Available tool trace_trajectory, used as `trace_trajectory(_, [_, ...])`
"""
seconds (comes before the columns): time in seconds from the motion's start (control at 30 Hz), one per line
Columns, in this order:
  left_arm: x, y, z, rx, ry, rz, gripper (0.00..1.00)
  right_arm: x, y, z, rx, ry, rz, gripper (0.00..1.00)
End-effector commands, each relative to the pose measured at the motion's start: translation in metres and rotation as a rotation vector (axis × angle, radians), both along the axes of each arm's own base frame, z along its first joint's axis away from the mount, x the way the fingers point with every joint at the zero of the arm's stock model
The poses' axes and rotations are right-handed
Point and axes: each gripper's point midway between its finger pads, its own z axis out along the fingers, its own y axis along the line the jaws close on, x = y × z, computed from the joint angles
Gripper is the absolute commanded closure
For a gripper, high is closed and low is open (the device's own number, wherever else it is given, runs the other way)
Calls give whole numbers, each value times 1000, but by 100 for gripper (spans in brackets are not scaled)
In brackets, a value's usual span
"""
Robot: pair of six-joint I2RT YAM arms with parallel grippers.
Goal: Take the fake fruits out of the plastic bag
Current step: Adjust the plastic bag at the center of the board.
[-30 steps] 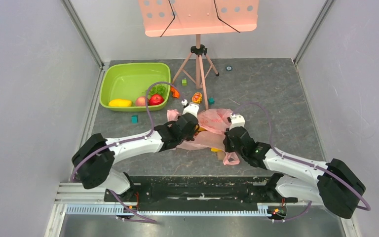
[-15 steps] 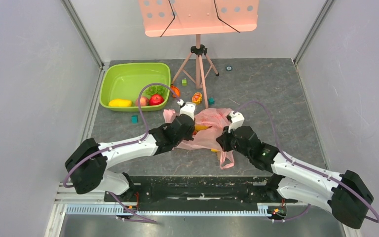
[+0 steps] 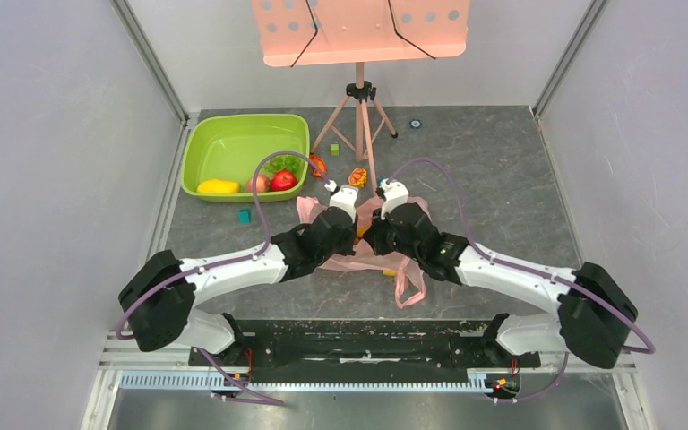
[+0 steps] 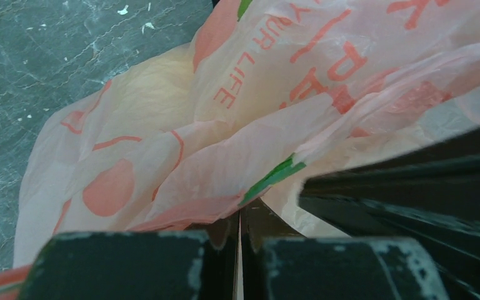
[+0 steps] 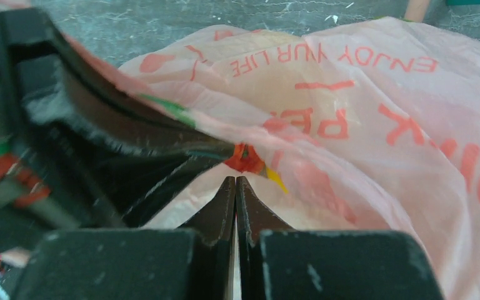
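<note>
The pink plastic bag [image 3: 358, 262] lies crumpled on the dark floor, mostly under both grippers. My left gripper [image 3: 355, 235] is shut, and the bag's film [image 4: 162, 162] gathers at its tips [image 4: 239, 215]. My right gripper [image 3: 370, 240] is shut, its tips [image 5: 235, 181] against the bag [image 5: 362, 112], right beside the left fingers [image 5: 100, 125]. A red and yellow fruit [image 5: 245, 159] shows through the film just ahead of the right tips. A yellow mango [image 3: 218, 186], a peach [image 3: 256, 183] and a red apple [image 3: 283, 180] lie in the green basin [image 3: 233, 134].
A pink music stand's tripod [image 3: 359, 125] stands just beyond the bag. An orange fruit [image 3: 357, 176] and another orange piece [image 3: 319, 166] lie by its legs. Small teal and green cubes [image 3: 245, 216] lie about. The bag's loop handle [image 3: 408, 287] trails toward the arm bases.
My right gripper has swung left and forward across the bag until it sits next to the left gripper. The left gripper has moved only slightly and is still moving slowly.
</note>
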Motion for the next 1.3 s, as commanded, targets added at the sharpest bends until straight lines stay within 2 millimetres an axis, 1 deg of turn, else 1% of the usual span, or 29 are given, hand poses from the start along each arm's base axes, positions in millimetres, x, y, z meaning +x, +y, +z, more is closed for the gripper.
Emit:
trace_trajectory(0.0, [-3,-13,3,-66,-3,-11,98,28,11,18,-8,-59,-66,100])
trace_trajectory(0.13, [-8,-15,-3,-70,2,-32,98,41,4,2,-97,-56,-127,100])
trace_trajectory(0.2, [-10,-14,-6,-65,6,-34,98,41,1,-11,-133,-41,-135,100])
trace_trajectory(0.27, [-10,-13,-8,-62,4,-32,98,37,-4,-24,-161,-19,-135,100])
trace_trajectory(0.47, [-6,-3,-11,-48,-14,17,98,9,-27,-59,-216,44,-129,100])
trace_trajectory(0.63, [-2,4,-10,-42,-28,58,98,-22,-44,-86,-238,95,-116,100])
trace_trajectory(0.8, [1,7,-10,-32,-36,83,98,-45,-61,-104,-251,115,-131,100])
trace_trajectory(0.93, [3,12,-10,-26,-42,107,98,-60,-73,-119,-211,110,-129,100])
trace_trajectory(1.03, [2,13,-12,-23,-39,109,98,-66,-76,-122,-185,96,-120,100])
trace_trajectory(1.13, [1,12,-12,-28,-36,102,98,-66,-74,-115,-176,57,-106,100])
trace_trajectory(1.2, [-1,10,-9,-42,-36,81,98,-63,-69,-103,-155,19,-98,94])
trace_trajectory(1.27, [-6,3,-2,-75,-40,41,98,-60,-65,-90,-120,-14,-100,88])
